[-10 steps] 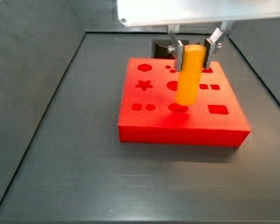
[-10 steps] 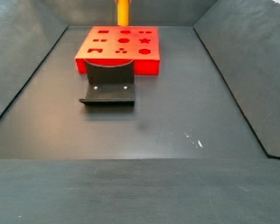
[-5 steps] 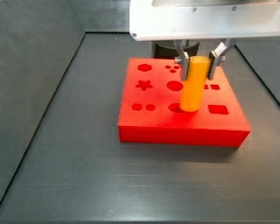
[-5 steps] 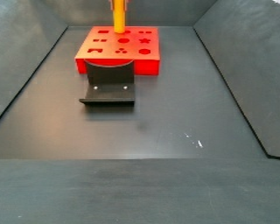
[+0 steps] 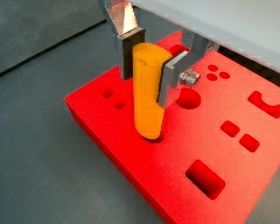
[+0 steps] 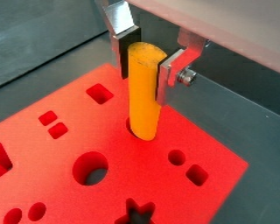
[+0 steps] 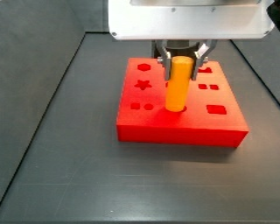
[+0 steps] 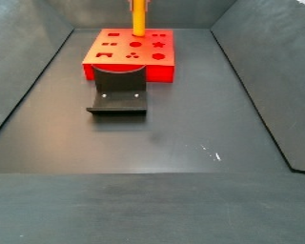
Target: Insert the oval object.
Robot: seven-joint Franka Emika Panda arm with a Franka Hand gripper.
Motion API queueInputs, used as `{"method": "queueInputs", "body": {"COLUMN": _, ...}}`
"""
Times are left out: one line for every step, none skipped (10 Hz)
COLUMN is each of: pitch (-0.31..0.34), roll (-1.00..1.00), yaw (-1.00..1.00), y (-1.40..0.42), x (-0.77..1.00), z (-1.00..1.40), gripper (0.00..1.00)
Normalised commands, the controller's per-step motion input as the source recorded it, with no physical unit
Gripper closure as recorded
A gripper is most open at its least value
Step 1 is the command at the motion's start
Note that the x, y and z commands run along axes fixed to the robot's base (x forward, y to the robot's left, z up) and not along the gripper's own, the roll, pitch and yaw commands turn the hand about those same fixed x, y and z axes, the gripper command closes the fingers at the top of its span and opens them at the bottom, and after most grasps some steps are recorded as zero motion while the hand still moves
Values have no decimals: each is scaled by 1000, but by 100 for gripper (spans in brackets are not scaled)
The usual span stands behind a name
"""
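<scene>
The oval object, an orange-yellow peg (image 7: 178,85), stands upright on the red block (image 7: 184,121), its lower end at the edge of a hole near the block's front. It shows in both wrist views (image 5: 147,96) (image 6: 143,92) and at the far end of a side view (image 8: 138,16). My gripper (image 5: 152,61) is shut on the peg's upper part, a silver finger with a dark pad on each side (image 6: 153,59). In a side view the gripper (image 7: 180,58) hangs under the white wrist body right above the block. The peg's bottom tip is in plain sight.
The red block (image 8: 130,54) has several other shaped holes: a star (image 7: 143,85), a round one (image 5: 189,99), squares and a rectangle (image 7: 219,110). The dark fixture (image 8: 118,92) stands on the floor beside the block. Dark walls enclose the grey floor (image 8: 155,152).
The peg, held upright over the block before, is still upright. The gripper has shifted a little and lowered the peg's end to the hole, not yet into it.
</scene>
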Motion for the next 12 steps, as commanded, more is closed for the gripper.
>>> {"method": "queueInputs", "body": {"pitch": 4, "roll": -49, "yaw": 154, "y": 9, "x": 517, "z": -309, "gripper": 100}}
{"method": "queueInputs", "body": {"pitch": 0, "roll": -23, "yaw": 6, "y": 46, "x": 346, "z": -314, "gripper": 100}}
{"method": "queueInputs", "body": {"pitch": 0, "roll": 0, "yaw": 0, "y": 3, "x": 57, "z": -266, "gripper": 100}}
{"method": "queueInputs", "body": {"pitch": 0, "roll": 0, "yaw": 0, "y": 0, "x": 0, "z": -194, "gripper": 100}}
{"method": "queueInputs", "body": {"pitch": 0, "roll": 0, "yaw": 0, "y": 0, "x": 0, "z": -137, "gripper": 100}}
{"method": "queueInputs", "body": {"pitch": 0, "roll": 0, "yaw": 0, "y": 40, "x": 0, "z": -257, "gripper": 100}}
{"method": "queueInputs", "body": {"pitch": -29, "roll": 0, "yaw": 0, "y": 77, "x": 0, "z": -403, "gripper": 100}}
{"method": "queueInputs", "body": {"pitch": -44, "roll": 0, "yaw": 0, "y": 60, "x": 0, "z": -509, "gripper": 100}}
{"method": "queueInputs", "body": {"pitch": -24, "roll": 0, "yaw": 0, "y": 23, "x": 0, "z": -646, "gripper": 100}}
{"method": "queueInputs", "body": {"pitch": 0, "roll": 57, "yaw": -29, "y": 51, "x": -69, "z": -757, "gripper": 100}}
{"method": "queueInputs", "body": {"pitch": 0, "roll": 86, "yaw": -63, "y": 89, "x": -83, "z": -820, "gripper": 100}}
{"method": "queueInputs", "body": {"pitch": 0, "roll": 103, "yaw": -91, "y": 60, "x": -69, "z": -800, "gripper": 100}}
